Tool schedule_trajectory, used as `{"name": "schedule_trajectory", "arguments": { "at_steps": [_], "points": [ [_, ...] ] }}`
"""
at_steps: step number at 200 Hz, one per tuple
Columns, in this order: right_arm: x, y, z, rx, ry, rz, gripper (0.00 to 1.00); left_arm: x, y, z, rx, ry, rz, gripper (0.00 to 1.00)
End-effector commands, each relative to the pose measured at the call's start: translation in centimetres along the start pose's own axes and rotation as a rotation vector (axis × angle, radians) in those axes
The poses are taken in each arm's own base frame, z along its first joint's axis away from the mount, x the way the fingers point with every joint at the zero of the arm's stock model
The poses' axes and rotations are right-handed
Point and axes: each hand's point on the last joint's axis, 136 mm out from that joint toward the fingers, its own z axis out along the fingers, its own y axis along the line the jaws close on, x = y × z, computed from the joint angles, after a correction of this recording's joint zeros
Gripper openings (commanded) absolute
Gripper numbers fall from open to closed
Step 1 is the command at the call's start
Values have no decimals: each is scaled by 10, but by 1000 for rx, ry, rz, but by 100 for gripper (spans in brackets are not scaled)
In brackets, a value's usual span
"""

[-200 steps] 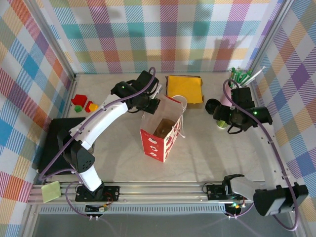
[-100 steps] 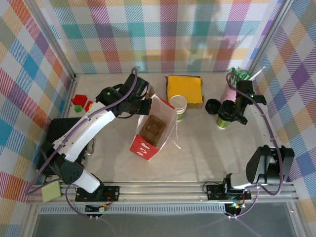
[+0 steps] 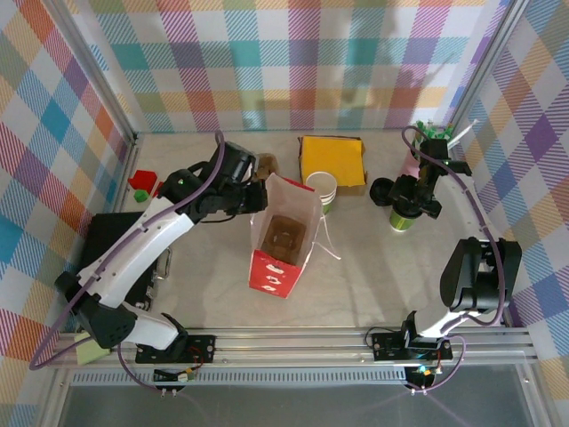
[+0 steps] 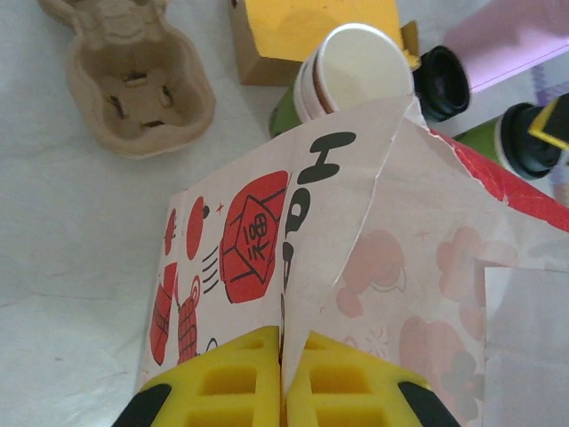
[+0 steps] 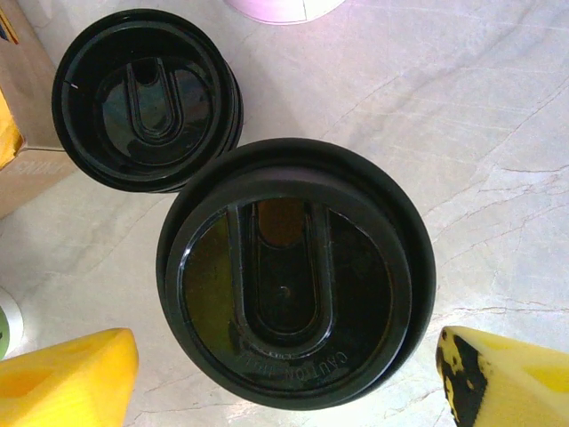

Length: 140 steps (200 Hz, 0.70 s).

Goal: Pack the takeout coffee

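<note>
Right gripper (image 5: 284,378) hangs with jaws spread wide, the lidded takeout coffee (image 5: 293,276) sitting between them; left gripper (image 4: 283,351) is pinched tight on the paper bag (image 4: 382,249) rim.

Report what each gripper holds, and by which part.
Left gripper pinches the paper bag by its top rim. Right gripper holds nothing: its fingers stand open either side of the lidded cup.

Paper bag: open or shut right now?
Open. The paper bag stands mouth up, its whitish inside visible; left gripper pinches its rim.
</note>
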Motion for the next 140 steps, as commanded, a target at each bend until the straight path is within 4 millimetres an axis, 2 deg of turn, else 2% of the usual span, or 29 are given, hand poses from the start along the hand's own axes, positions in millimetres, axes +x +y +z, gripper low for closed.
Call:
{"name": "schedule_trajectory", "arguments": {
  "at_steps": [1, 59, 140],
  "points": [
    [-11, 1, -3, -4, -20, 21, 87, -6, -12, -3, 80, -28, -79, 7],
    [-22, 2, 3, 34, -9, -23, 85, 9, -5, 23, 67, 34, -103, 6],
    [-19, -2, 15, 66, 46, -80, 82, 21, 11, 32, 33, 58, -113, 6]
  ]
}}
